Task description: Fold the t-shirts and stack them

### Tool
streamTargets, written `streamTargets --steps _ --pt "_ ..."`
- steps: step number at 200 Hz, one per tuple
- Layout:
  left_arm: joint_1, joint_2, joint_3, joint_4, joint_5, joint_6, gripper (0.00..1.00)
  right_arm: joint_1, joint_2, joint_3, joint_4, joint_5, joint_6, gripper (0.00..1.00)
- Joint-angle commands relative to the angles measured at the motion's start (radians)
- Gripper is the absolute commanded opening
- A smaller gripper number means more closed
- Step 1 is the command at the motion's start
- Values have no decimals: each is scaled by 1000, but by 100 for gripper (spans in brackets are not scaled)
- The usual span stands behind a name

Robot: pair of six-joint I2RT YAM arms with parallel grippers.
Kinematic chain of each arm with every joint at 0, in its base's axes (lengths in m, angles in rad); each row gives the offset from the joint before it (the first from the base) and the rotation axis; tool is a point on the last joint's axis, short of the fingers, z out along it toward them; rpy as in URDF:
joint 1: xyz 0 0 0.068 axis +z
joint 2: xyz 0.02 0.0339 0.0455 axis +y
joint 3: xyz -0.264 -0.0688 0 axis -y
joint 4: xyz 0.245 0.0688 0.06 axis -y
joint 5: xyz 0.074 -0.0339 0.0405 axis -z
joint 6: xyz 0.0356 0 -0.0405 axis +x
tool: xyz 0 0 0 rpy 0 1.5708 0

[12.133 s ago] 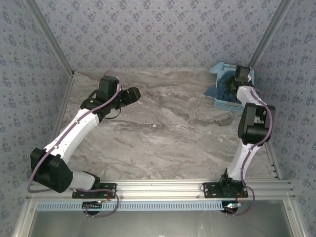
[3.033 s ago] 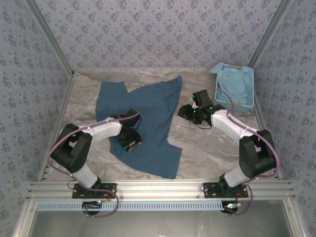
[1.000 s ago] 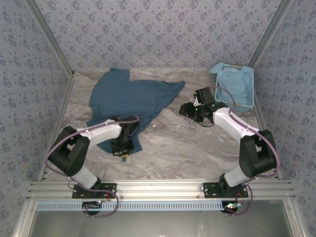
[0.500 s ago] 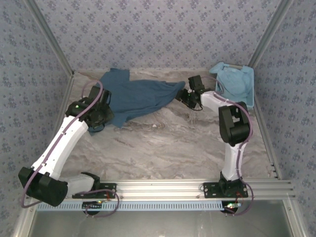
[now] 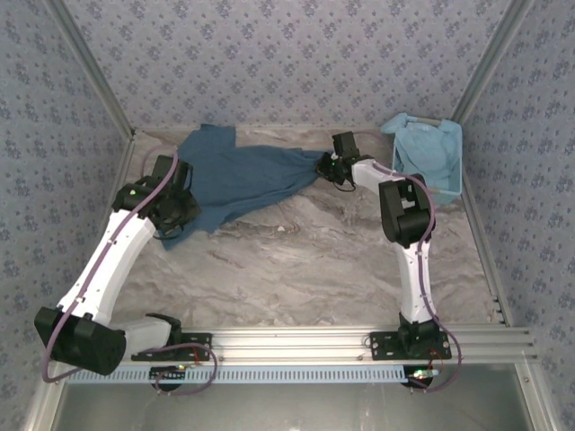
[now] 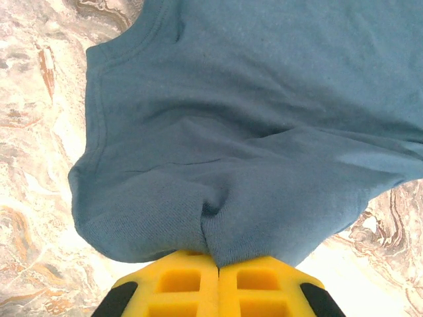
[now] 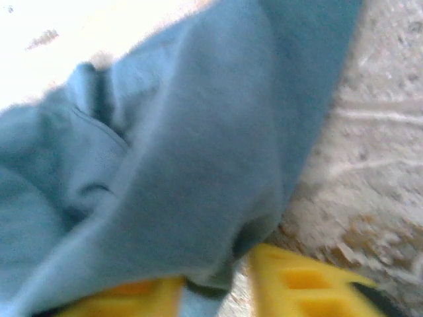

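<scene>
- My left pincer (image 6: 218, 264) is clamped tight, its yellow pads meeting on a bunched fold of the dark teal t-shirt (image 6: 251, 132). The grip is at the shirt's near-left corner, beside the ribbed hem.
- My right pincer (image 7: 211, 284) is closed on the same shirt. Cloth drapes over and between its two yellow pads, at the edge of the shirt nearest the basket (image 5: 454, 184).
- The dark teal t-shirt lies out on the marble table (image 5: 314, 260), toward the far side. It is drawn into a band between my two grips, with one loose lobe bulging toward the back wall. It is creased and uneven, neither flat nor squared up.
- The pale blue t-shirt (image 5: 427, 153) sits crumpled inside the basket at the far right corner, well apart from both pincers.
- Done, as I judge it: one shirt is out of the basket and held at two opposite points, ready for spreading.
- Left, as I judge it:
  - Pull this shirt flat, then fold it.
  - Fetch the pale shirt, flatten and fold it.
  - Lay one folded shirt on the other.
- No fold is finished and no stack exists, so I place the task in its early part, at the spreading of the first shirt.
</scene>
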Motion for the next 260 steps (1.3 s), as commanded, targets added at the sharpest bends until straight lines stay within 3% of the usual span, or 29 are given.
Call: streamTargets --steps 1,85,172,209,254,260 --pt "17 -31 18 -40 -5 31 0 4 -67 -38 46 34 -2 1" --pt "32 -78 -50 36 -8 86 0 27 -663 -347 -200 91 -61 0" --pt "32 -245 -133 60 -75 111 0 56 -1142 -385 -608 117 -94 0" --pt "32 -155 -131 145 -55 109 0 44 -1003 -375 -497 105 -141 0" --pt "53 113 -62 210 -103 144 0 -25 -472 -167 -372 26 -110 0" --pt "58 151 -45 211 -109 151 0 -31 -397 -123 -370 11 -111 4"
